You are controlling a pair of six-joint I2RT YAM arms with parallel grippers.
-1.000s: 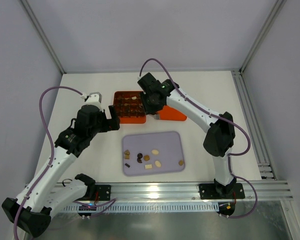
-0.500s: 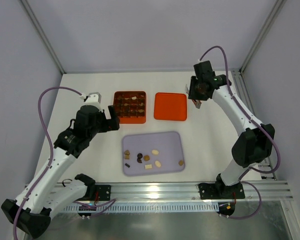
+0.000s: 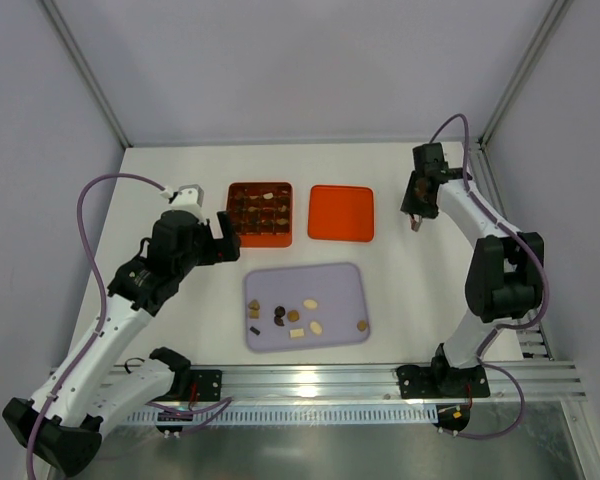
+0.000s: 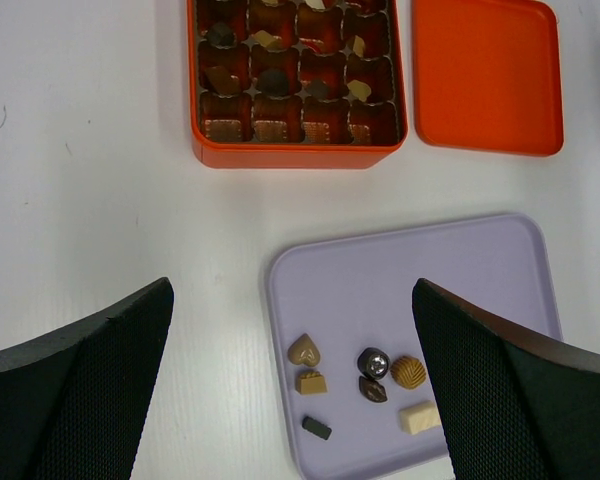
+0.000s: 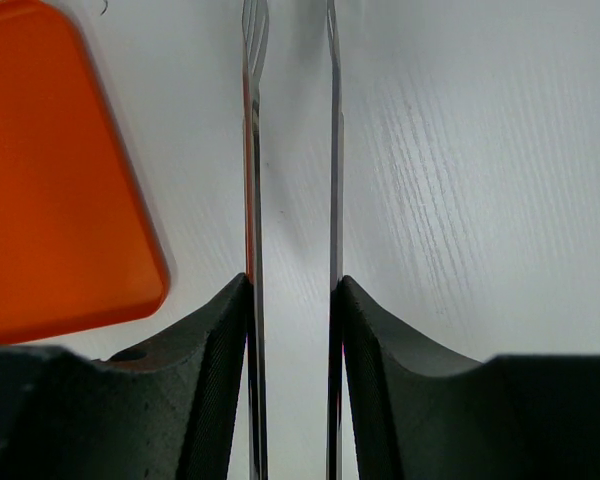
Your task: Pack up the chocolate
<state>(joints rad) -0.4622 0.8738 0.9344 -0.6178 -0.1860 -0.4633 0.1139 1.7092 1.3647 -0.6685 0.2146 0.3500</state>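
Several loose chocolate pieces [image 3: 292, 316], brown, tan and cream, lie on the lilac tray [image 3: 320, 280]; the left wrist view shows them too [image 4: 370, 366]. More pieces sit in cells of the orange gridded box [image 3: 260, 213]. My left gripper [image 3: 225, 238] is open and empty, hovering left of the box, above the table and the tray's left edge [image 4: 280, 300]. My right gripper [image 3: 417, 215] is at the far right of the table, right of the flat orange lid [image 3: 341, 213]. It is shut on metal tweezers [image 5: 252, 150], whose blades stand apart with nothing between them.
The lid lies flat beside the box, and its corner shows in the right wrist view [image 5: 50, 170]. An aluminium rail [image 3: 495, 210] runs along the table's right edge, close to my right arm. White walls enclose the back and sides.
My right arm swung from above the box far to the right, past the lid, uncovering the lid. My left arm has not moved.
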